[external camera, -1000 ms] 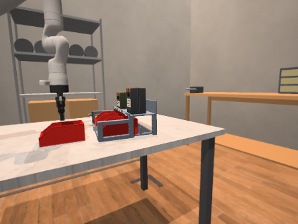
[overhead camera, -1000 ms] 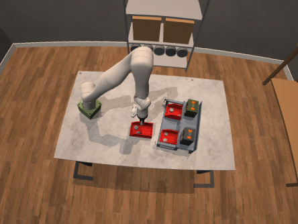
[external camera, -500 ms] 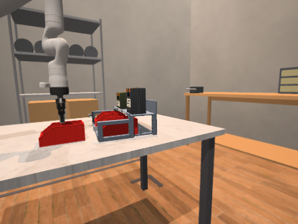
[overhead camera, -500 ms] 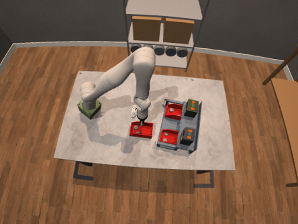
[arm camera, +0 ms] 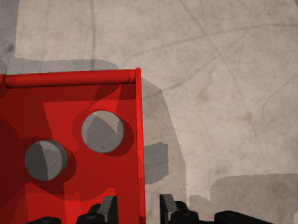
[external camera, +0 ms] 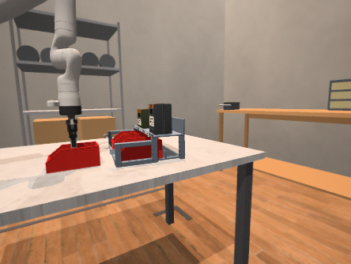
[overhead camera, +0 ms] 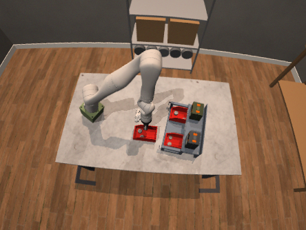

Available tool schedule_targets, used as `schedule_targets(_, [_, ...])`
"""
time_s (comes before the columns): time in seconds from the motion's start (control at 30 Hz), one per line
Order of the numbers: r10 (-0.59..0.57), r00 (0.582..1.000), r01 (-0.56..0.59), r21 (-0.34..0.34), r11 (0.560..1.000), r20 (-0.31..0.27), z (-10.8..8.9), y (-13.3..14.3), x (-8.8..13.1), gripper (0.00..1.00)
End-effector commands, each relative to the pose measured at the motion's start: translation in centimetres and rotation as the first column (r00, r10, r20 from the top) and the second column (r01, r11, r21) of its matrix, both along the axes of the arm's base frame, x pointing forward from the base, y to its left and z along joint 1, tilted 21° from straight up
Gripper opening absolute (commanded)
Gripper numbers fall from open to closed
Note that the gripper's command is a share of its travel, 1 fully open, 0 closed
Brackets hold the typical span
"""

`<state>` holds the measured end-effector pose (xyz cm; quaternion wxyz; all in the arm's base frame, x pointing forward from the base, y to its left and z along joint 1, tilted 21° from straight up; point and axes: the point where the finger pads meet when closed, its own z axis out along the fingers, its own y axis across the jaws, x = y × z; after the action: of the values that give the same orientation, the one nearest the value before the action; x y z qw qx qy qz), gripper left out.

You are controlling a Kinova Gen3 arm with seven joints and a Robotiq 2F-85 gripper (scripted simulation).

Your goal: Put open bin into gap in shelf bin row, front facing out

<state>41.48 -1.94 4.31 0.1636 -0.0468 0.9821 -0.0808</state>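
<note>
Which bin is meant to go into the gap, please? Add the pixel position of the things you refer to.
On the pale stone-topped table (overhead camera: 213,162) (external camera: 213,152), find the low grey shelf (overhead camera: 203,129) (external camera: 136,161). The red bin (overhead camera: 150,134) (external camera: 75,160) (arm camera: 90,175) beside it stands outside; the other two red bins sit within.

In the exterior view, the gripper (overhead camera: 145,127) (external camera: 73,145) (arm camera: 138,204) sits lower at left than a second ago, its fingertips now down at the rim of the red bin (overhead camera: 150,134) (external camera: 75,159) (arm camera: 70,80). In the top view, the arm's raised elbow (overhead camera: 151,60) shifts slightly rightward at upper centre.
</note>
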Motion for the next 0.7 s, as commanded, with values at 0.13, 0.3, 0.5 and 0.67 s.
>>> schedule_targets(0.13, [-0.004,1.000,0.004,0.002,1.000,0.002,-0.3,0.1,0.2,0.35])
schedule_targets(0.3, [0.000,1.000,0.000,-0.001,1.000,-0.002,-0.7,0.1,0.3,0.35])
schedule_targets(0.5, [-0.004,1.000,0.004,0.002,1.000,0.002,-1.3,0.1,0.8,0.35])
schedule_targets(0.67, [-0.004,1.000,0.004,0.002,1.000,0.002,-1.3,0.1,0.8,0.35])
